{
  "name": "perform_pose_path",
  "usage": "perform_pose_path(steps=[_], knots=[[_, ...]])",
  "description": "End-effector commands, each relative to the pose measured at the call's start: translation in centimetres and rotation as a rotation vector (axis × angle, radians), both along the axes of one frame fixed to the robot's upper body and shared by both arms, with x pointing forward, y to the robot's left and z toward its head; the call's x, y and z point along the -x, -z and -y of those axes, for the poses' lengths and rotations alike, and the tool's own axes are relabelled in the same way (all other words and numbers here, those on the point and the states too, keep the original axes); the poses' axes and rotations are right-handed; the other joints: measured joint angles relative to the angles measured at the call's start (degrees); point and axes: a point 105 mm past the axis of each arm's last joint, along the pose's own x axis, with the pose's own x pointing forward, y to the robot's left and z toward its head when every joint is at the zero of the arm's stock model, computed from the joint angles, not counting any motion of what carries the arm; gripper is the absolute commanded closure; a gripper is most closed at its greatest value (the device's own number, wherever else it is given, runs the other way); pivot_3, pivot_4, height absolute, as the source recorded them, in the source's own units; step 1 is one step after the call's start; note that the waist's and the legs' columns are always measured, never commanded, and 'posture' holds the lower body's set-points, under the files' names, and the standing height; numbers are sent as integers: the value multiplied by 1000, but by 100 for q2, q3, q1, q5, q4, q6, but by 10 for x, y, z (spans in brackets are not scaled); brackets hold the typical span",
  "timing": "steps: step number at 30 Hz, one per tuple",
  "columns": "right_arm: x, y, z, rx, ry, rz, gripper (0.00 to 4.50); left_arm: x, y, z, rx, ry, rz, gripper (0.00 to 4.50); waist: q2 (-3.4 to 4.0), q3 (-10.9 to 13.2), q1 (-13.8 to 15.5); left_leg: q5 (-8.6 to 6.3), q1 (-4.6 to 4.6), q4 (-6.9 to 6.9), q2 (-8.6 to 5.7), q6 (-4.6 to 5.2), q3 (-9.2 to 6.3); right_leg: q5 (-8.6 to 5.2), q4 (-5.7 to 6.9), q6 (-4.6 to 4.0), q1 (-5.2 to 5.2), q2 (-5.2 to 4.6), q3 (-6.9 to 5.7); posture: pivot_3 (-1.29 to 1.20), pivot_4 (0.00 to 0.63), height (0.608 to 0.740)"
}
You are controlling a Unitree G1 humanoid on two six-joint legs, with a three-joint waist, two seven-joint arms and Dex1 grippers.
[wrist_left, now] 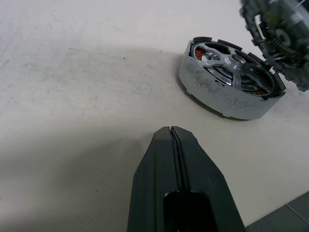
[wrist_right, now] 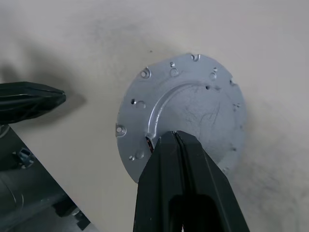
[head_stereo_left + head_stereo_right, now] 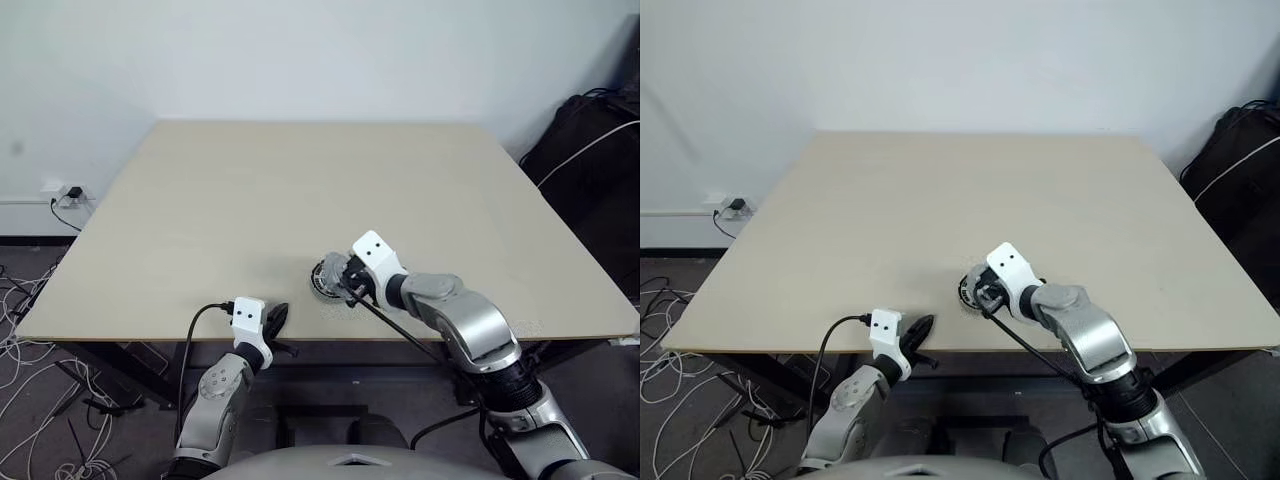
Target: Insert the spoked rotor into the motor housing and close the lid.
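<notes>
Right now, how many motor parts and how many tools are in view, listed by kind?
motor housing: 1
spoked rotor, sitting in the housing: 1
lid: 1
tools, both shut: 2 (left tool, right tool)
Total: 5

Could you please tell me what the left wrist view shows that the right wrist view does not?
Left wrist view: the motor housing on the table, the spoked rotor seated in it over copper windings, and the dark underside of the lid. Right wrist view: the lid's plain grey face, the tips of the shut right gripper near its middle. Both: the lid and the shut left gripper.
</notes>
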Motion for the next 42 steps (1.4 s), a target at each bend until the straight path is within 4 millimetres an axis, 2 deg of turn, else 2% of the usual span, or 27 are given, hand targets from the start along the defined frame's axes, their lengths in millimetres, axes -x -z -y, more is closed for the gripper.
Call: perform_pose_path(steps=[1, 11, 20, 23, 25, 27, 29, 38, 39, 42], knots=[[-10, -8, -9, -21, -24, 45, 4466, -5, -17, 3, 11, 7, 63, 4500, 0, 0, 2, 0, 0, 0, 0, 0, 0, 0, 0, 0, 0, 1, 0, 0, 0, 740], [-32, 7, -13, 13, -9, 48, 4466, -4, -18, 0, 10, -6, 63, 4500, 1, 0, -1, 0, 0, 0, 0, 0, 0, 1, 1, -1, 0, 1, 1, 0, 0, 740], [-33, 33, -4, 44, 24, -32, 4466, -4, -18, 1, 11, -11, 62, 4500, 4, -8, 0, 0, 3, 0, 0, 0, 0, 1, 5, -1, 1, 1, 2, 0, 0, 740], [-35, 29, -5, 12, 26, -6, 4466, -4, -18, 1, 11, -10, 62, 4500, 6, -10, 0, 0, 5, 0, -1, 0, 0, 1, 6, -1, 2, 1, 2, 0, 0, 740], [-40, 13, -11, -79, -6, 73, 4466, -4, -18, 1, 11, -8, 61, 4500, 5, -9, 3, 0, 5, 0, -1, 0, 0, 1, 6, -1, 2, 1, 2, 0, 0, 740], [-43, -3, -13, -142, -47, 158, 3855, -4, -18, 1, 10, -6, 61, 4500, 6, -7, 0, 0, 4, 0, -1, 0, 0, 1, 5, -1, 2, 2, 2, 0, 0, 740], [-42, -10, -14, -159, -97, 206, 3231, -4, -18, 0, 9, -4, 61, 4500, 7, -6, -3, 0, 2, 0, -2, 0, 1, 1, 2, -1, 0, 5, 3, 0, 0, 740], [-42, 2, -3, -152, -228, 230, 240, -6, -20, -3, 1, -5, 69, 4500, 5, -5, -12, 1, 4, 2, 0, 0, 1, 1, 4, -1, 2, 10, 3, 0, 0, 740], [-43, 4, -2, -151, -235, 226, 15, -6, -21, -4, 0, -8, 72, 4500, 5, -5, -12, 1, 4, 3, 0, 0, 1, 1, 4, -1, 3, 10, 3, 0, 0, 740], [-42, 9, 0, -160, -263, 205, 15, -7, -22, -7, -5, -21, 81, 4500, 5, -5, -11, 1, 4, 3, 0, 0, 1, 1, 4, -1, 3, 10, 4, 0, 0, 740]])
